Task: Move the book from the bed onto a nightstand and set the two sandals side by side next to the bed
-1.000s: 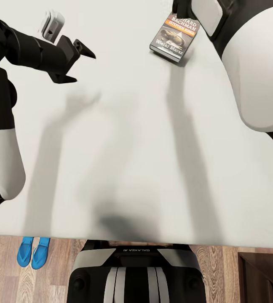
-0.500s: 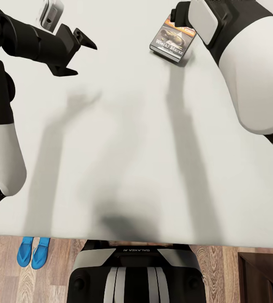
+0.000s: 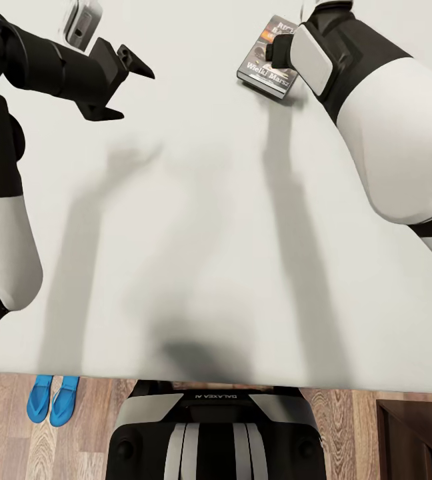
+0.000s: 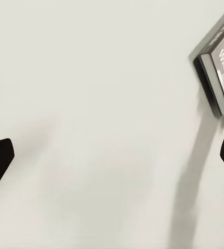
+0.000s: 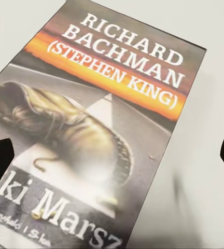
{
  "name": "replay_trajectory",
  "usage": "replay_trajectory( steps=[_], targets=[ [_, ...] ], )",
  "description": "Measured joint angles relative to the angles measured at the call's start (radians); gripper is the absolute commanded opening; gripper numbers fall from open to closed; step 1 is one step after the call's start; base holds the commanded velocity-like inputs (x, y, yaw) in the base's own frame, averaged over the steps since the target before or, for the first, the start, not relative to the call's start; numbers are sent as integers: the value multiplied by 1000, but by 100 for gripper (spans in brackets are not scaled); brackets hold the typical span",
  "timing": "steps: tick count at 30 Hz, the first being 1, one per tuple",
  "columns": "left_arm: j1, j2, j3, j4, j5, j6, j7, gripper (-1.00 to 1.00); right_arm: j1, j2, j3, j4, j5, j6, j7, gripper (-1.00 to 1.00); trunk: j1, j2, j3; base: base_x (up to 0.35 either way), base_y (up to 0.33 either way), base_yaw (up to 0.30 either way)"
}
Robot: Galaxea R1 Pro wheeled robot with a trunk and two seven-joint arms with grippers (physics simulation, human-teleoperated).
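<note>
The book (image 3: 264, 71) lies flat on the off-white bed (image 3: 209, 233) at the far right, its right middle part covered by my right gripper. In the right wrist view the book (image 5: 96, 129) fills the picture, cover up with its orange band, and my right gripper (image 5: 112, 155) hangs open just above it, one fingertip at each side. My left gripper (image 3: 124, 90) stands open over bare mattress at the far left, well apart from the book (image 4: 220, 70). The two blue sandals (image 3: 53, 400) lie side by side on the floor by the bed's near edge.
A dark-brown nightstand (image 3: 416, 437) shows at the lower right corner on the wooden floor (image 3: 16, 447). A small grey-white object (image 3: 83, 27) lies on the mattress behind my left arm. My base (image 3: 209, 433) stands against the bed's near edge.
My right arm has swung in over the book and now covers its right middle part, no longer its top end. The left arm has barely shifted. The book and sandals lie where they were.
</note>
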Motion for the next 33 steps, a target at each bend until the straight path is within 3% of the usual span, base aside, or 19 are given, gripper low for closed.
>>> replay_trajectory(
  steps=[33],
  targets=[
    [21, 13, -2, -11, -2, 7, -2, 100, 15, 0, 0, 1, 0, -32, 0, 100, 0, 0, 0, 17, 0, 0]
  ],
)
